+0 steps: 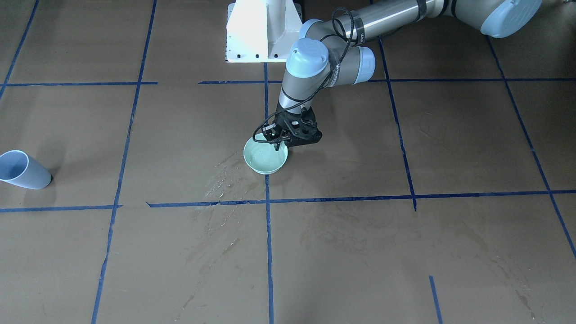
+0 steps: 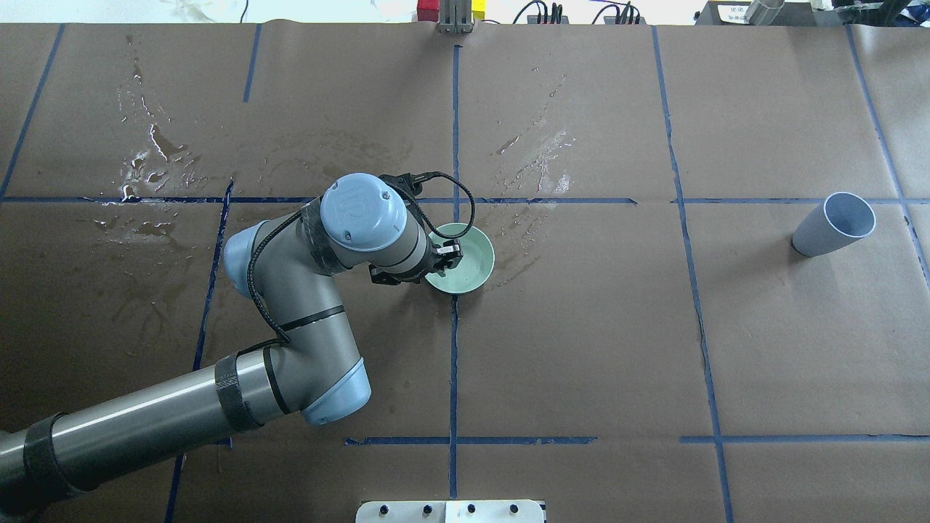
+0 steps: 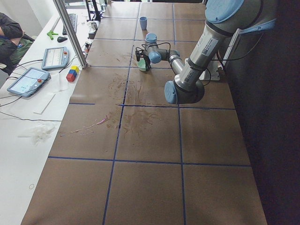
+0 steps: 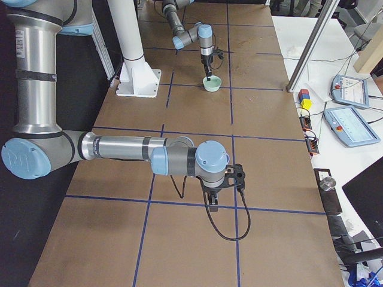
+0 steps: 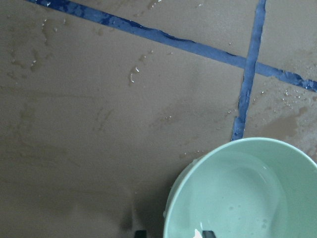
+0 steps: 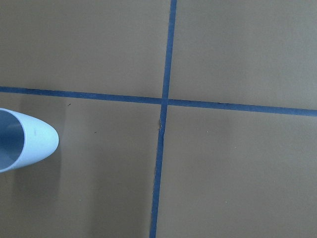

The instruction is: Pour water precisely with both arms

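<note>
Overhead exterior: I see the left pincer (image 2: 445,254) at the mint bowl (image 2: 472,263) mid-bench (image 2: 581,334), fingertips spread astride its rim. Water (image 5: 237,198) lies shallow in the bowl; splashes (image 2: 538,156) wet the bench nearby. Right pincer (image 4: 222,186): empty above the bench, though I cannot tell whether it is open or closed.

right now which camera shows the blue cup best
Overhead exterior: the blue cup shows whole and unblocked. Front-facing cuts it at the frame's edge, the right wrist camera catches only part, and the left side view shows it tiny.
</note>
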Motion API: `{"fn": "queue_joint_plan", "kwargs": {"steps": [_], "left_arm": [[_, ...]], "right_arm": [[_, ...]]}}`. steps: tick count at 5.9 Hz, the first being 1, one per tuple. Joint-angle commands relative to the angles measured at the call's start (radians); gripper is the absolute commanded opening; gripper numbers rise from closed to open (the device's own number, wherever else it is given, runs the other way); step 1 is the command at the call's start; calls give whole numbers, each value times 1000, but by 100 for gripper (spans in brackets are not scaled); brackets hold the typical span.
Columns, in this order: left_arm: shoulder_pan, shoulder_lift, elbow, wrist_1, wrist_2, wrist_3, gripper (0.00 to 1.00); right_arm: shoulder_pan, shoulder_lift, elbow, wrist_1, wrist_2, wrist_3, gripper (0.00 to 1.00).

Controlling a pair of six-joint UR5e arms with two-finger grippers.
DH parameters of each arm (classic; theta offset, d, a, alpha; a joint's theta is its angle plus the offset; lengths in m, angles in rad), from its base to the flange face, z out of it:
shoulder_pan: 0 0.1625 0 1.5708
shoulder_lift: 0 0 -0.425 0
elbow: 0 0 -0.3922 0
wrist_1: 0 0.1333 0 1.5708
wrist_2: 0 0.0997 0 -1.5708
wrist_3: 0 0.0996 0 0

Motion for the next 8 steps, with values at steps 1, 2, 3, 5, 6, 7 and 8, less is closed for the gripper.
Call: {"fn": "queue_joint_plan", "kwargs": {"steps": [1, 2, 3, 5, 6, 7, 8], "left_arm": [[1, 1, -3, 0, 0, 3, 4], [-3, 2, -7, 3, -2, 5, 2], [-18, 2, -20, 6, -6, 5, 0], [-130, 69, -96, 15, -183, 93, 0], [-191, 155, -169, 15, -245, 177, 0], [-274, 245, -219, 15, -317, 298, 0], [-367, 349, -254, 8, -401, 452, 0]], "right_arm": [[0, -2, 0, 0, 0, 1, 100], [0, -5, 0, 0, 0, -1, 100], [0, -5, 0, 0, 0, -1, 100], [0, -5, 0, 0, 2, 4, 100], [-2, -5, 0, 0, 3, 1, 100], [-14, -5, -2, 0, 2, 1, 100], [-31, -5, 0, 0, 2, -7, 100]]}}
